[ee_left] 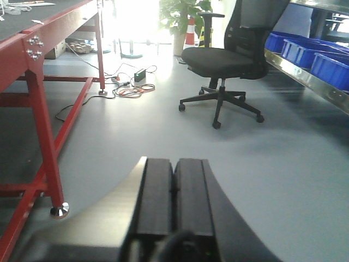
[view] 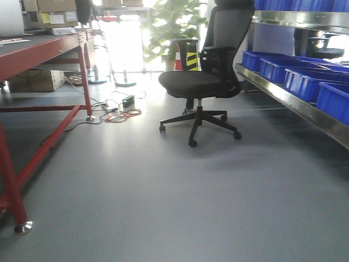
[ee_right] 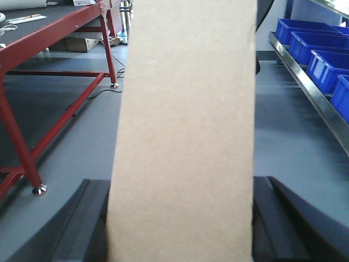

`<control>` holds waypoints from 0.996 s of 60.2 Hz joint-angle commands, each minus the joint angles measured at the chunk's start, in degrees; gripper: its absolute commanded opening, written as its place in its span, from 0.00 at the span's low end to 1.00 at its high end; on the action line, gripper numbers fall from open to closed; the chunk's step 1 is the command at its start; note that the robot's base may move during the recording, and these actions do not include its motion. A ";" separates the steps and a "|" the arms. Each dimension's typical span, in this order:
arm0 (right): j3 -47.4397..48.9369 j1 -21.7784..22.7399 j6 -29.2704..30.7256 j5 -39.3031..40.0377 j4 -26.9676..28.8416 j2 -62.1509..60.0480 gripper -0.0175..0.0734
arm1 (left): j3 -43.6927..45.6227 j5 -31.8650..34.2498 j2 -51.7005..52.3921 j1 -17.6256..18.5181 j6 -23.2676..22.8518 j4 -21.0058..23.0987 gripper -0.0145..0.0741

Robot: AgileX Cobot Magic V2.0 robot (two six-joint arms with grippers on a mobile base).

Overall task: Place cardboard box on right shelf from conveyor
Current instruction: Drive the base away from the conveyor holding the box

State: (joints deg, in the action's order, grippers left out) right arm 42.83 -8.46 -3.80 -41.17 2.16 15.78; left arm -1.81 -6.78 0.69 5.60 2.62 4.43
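Front view: a black office chair [view: 204, 82] stands between a red-legged desk [view: 38, 54] and the stainless-steel rack shelf [view: 294, 103] carrying blue plastic bins [view: 305, 76].

Left wrist view: the left end effector [ee_left: 173, 166] is narrowed, fingers [ee_left: 158, 191] touching, empty.

Right wrist view: the right end effector [ee_right: 180, 218] clamps the plain tan rectangular cardboard box [ee_right: 185, 109] upright above the floor [ee_right: 82, 125].

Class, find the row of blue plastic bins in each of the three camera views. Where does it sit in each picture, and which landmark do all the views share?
Exterior front-facing: the blue bins run along the right edge, on the steel shelf.
Left wrist: upper right corner, beyond the chair.
Right wrist: upper right, right of the cardboard box.
Shared landmark: the red-legged table, on the left in every view.
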 commanded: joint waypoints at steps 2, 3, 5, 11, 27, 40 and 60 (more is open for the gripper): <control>1.44 0.11 0.52 5.76 -0.18 0.84 0.42 | -0.49 4.79 0.93 0.26 0.01 0.34 0.03; 1.44 0.11 0.52 5.76 -0.18 0.84 0.42 | -0.49 4.79 0.93 0.26 0.01 0.34 0.03; 1.44 0.11 0.52 5.76 -0.18 0.84 0.42 | -0.49 4.79 0.93 0.26 0.01 0.34 0.03; 1.44 0.11 0.52 5.76 -0.18 0.84 0.42 | -0.49 4.79 0.93 0.26 0.01 0.34 0.03; 1.44 0.11 0.52 5.76 -0.18 0.84 0.42 | -0.49 4.79 0.93 0.26 0.01 0.34 0.03; 1.44 0.11 0.52 5.76 -0.18 0.84 0.42 | -0.49 4.79 0.93 0.26 0.01 0.34 0.03; 1.44 0.11 0.52 5.76 -0.18 0.84 0.42 | -0.49 4.79 0.93 0.26 0.01 0.34 0.03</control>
State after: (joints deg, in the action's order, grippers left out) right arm 42.83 -8.46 -3.80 -41.27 2.16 15.78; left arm -1.81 -6.78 0.69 5.60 2.62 4.43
